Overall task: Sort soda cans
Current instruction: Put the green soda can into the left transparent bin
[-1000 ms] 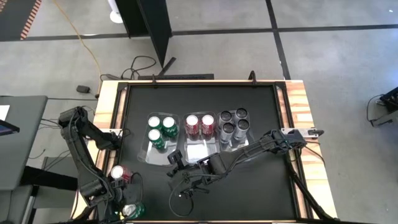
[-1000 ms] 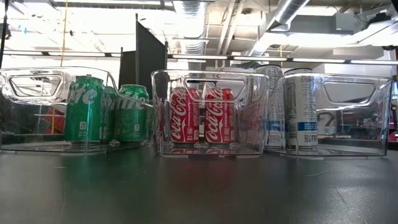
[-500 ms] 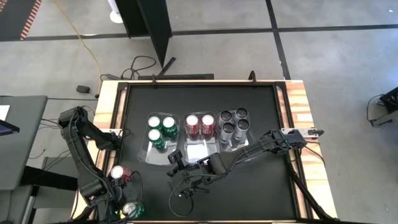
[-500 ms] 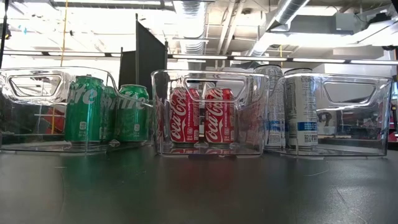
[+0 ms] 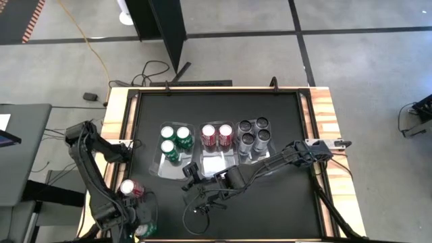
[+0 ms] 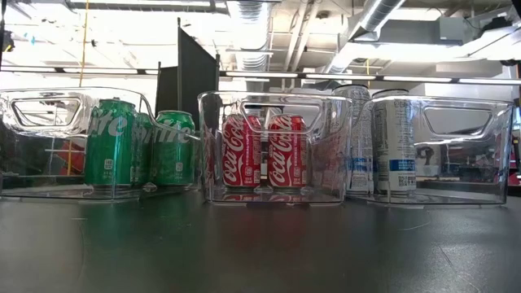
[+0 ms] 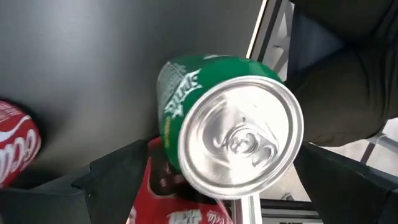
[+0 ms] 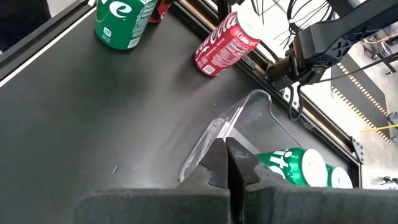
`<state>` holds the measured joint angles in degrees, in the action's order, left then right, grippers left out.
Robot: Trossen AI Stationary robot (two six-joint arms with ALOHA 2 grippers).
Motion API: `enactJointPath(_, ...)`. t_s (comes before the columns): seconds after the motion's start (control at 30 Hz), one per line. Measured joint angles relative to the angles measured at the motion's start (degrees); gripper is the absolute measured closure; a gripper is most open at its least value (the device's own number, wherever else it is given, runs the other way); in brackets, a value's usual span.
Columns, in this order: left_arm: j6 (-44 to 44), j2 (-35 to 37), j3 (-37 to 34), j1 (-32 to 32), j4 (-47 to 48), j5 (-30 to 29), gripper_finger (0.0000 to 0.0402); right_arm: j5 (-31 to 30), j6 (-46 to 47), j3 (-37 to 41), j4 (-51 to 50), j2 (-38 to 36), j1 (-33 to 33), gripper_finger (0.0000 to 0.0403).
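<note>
Three clear trays (image 5: 217, 165) stand in a row mid-table: three green cans (image 5: 175, 140), two red cans (image 5: 217, 134), four silver cans (image 5: 253, 135). The right gripper (image 5: 192, 173), fingers together, rests before the trays. At the near-left corner the left gripper (image 5: 128, 217) is spread wide, seemingly around a loose green can (image 7: 224, 124), with a red can (image 5: 131, 188) just beside.

Soda cans (image 5: 218, 136) in three trays (image 5: 217, 163)

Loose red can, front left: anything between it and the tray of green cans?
No. Only bare black table lies between the red can and the green-can tray; the high and right wrist views both show it.
</note>
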<state>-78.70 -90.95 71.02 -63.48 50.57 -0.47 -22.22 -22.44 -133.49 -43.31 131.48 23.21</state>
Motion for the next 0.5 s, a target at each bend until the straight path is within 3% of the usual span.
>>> enactJointPath(0.5, 4.52, -4.71, -0.04, 0.86, 1.52, -3.49, 0.001, -0.12, 0.07, 0.0, 0.0, 0.0, -0.08, 0.0398)
